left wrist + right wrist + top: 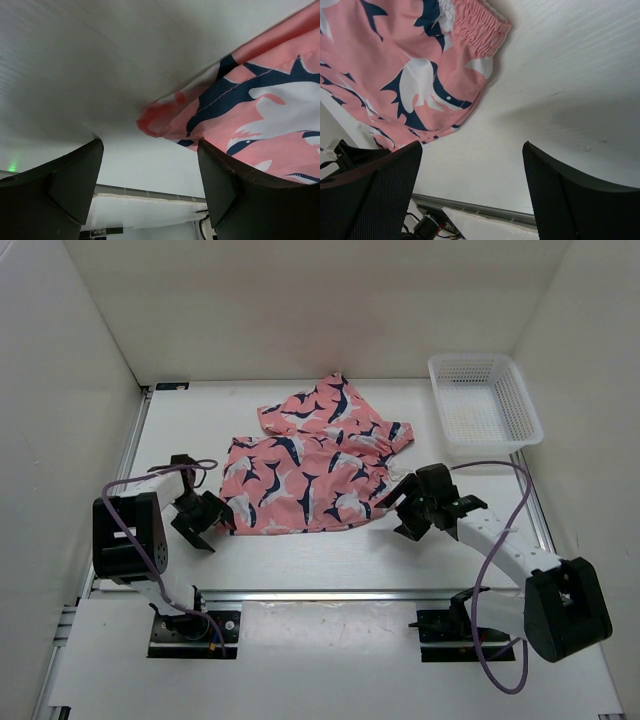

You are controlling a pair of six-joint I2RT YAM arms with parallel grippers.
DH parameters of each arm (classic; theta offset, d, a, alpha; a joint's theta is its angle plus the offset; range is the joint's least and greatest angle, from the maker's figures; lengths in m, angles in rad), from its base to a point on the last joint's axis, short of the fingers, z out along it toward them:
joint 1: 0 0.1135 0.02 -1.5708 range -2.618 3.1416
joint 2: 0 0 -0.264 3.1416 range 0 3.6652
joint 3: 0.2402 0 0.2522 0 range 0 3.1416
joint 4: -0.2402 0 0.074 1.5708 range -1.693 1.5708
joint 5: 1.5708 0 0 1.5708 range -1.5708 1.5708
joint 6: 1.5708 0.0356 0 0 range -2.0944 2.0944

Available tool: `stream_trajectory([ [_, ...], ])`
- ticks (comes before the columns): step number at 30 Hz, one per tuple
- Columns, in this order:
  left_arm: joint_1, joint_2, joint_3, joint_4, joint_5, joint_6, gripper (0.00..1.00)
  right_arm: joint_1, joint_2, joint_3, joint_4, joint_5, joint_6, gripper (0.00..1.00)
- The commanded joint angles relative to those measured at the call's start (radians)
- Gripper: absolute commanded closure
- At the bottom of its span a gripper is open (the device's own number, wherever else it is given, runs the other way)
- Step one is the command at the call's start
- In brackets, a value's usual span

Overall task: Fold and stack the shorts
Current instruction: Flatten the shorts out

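The coral-pink shorts [310, 465] with navy-and-white whale shapes lie spread on the white table, one leg lying up toward the back. My left gripper [210, 520] is open and empty just off the shorts' near left corner; that corner [155, 120] shows between its jaws. My right gripper [405, 510] is open and empty beside the shorts' near right edge, by the gathered waistband [477, 25]. Neither gripper touches the fabric.
A white mesh basket [484, 400] stands at the back right. White walls close the table on three sides. A metal rail [330, 592] runs along the near edge in front of both arm bases.
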Motion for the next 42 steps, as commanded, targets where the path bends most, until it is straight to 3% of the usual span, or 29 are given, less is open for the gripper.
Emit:
stream_trajectory([
  [1,-0.022,0.030,0.004,0.050,-0.053,-0.035,0.14,-0.005,0.063,0.008,0.082,-0.039,0.031,0.14],
  [5,-0.031,0.095,0.056,0.074,-0.063,-0.035,0.32,-0.005,0.154,0.040,0.120,-0.039,0.022,0.15],
  [6,-0.031,0.104,0.066,0.074,-0.076,-0.035,0.50,-0.014,0.187,0.052,0.120,-0.026,0.007,0.15],
  [9,-0.031,0.113,0.105,0.074,-0.076,-0.035,0.83,-0.014,0.250,0.091,0.120,0.013,-0.011,0.20],
  [10,-0.031,0.122,0.121,0.074,-0.067,-0.035,0.90,-0.014,0.266,0.091,0.120,0.013,-0.022,0.22],
  [12,-0.040,0.122,0.139,0.074,-0.067,-0.026,0.90,-0.023,0.312,0.121,0.142,0.025,-0.022,0.26],
  [15,-0.049,0.122,0.168,0.074,-0.049,-0.017,0.90,-0.023,0.399,0.186,0.153,0.048,-0.045,0.47],
  [16,-0.049,0.113,0.179,0.074,-0.049,-0.017,0.90,-0.023,0.421,0.210,0.153,0.059,-0.062,0.68],
  [19,-0.049,0.073,0.222,0.065,-0.023,0.005,0.90,-0.023,0.481,0.322,0.098,0.077,-0.100,1.00],
  [26,-0.049,-0.109,0.505,-0.062,-0.032,0.089,0.90,-0.023,0.348,0.603,-0.091,0.146,-0.284,1.00],
  [30,-0.029,-0.206,0.821,-0.133,-0.013,0.123,0.90,-0.023,0.274,0.810,-0.247,0.136,-0.427,1.00],
  [34,0.009,-0.276,1.068,-0.168,0.017,0.134,0.90,-0.014,0.174,1.049,-0.362,0.116,-0.582,1.00],
  [37,0.029,-0.344,1.209,-0.159,0.033,0.134,0.90,0.006,0.104,1.128,-0.421,0.097,-0.646,1.00],
  [42,0.029,-0.392,1.218,-0.154,0.118,0.143,0.90,0.006,0.038,1.098,-0.485,0.097,-0.671,1.00],
])
